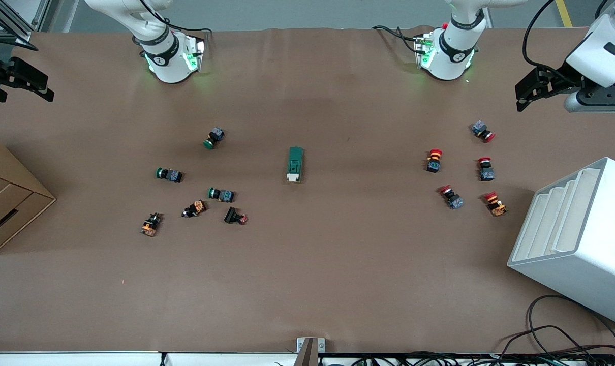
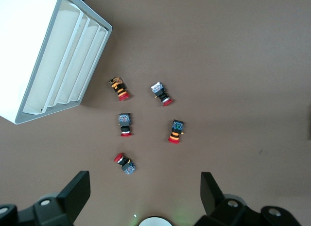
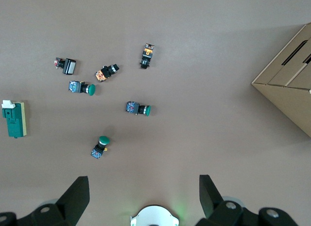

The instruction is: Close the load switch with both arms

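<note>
Load switch [image 1: 295, 164]: green body with a white end, lying flat alone at the middle of the desk [image 1: 307, 284], white end toward the front camera. Whether its lever is thrown cannot be read, so this layout fits either a switch awaiting closure or one already closed with the arms withdrawn. Its central position puts it about midway between the two arm bases, which suits a two-arm job.

Toward the right arm's end lies a scatter of green and black pushbuttons [image 1: 221, 194], the nearest being an orange-backed one [image 1: 151, 224]; a cardboard drawer unit [image 1: 5, 201] sits at that desk edge. Toward the left arm's end lie five red mushroom buttons [image 1: 452, 196], with a white slotted rack [image 1: 577, 239] beside them. None touches the switch.

Farther up, both arms are held high and clear. The left pincer [image 2: 145, 189] hangs over the red buttons, fingers spread wide, gripping nothing. The right pincer [image 3: 144, 189] hangs over the green buttons, likewise spread and gripping nothing; the switch shows at the margin of its wrist view.
</note>
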Tool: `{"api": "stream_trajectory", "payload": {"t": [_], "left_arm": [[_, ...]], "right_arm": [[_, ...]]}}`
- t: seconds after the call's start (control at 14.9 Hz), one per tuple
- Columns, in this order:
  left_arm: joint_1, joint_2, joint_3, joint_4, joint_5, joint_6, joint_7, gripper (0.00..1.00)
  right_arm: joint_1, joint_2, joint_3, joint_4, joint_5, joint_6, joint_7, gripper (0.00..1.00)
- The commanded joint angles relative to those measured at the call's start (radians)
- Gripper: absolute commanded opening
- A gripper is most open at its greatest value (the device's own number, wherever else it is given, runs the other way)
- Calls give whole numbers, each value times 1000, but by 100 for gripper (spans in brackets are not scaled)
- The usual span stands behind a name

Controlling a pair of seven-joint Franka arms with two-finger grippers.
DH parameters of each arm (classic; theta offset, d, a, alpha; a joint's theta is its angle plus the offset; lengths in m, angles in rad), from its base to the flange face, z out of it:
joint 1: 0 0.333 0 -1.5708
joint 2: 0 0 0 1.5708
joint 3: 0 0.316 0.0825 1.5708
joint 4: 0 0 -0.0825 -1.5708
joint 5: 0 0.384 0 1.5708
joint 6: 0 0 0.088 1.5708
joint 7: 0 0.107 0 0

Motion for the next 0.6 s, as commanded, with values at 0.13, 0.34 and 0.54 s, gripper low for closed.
{"api": "stream_trajectory", "payload": {"t": [0.13,0.34,0.54], "left_arm": [[5,-16,1,-16,-26,2,5,100],[5,-7,2,-8,-21,9,12,100],[4,-7,1,-8,-17,9,8,100]], "right_arm": [[-2,-23,-2,-28,13,8,-10,100],[-2,-23,-2,-26,13,14,-12,100],[-1,-21,-2,-23,15,16,-13,100]]}}
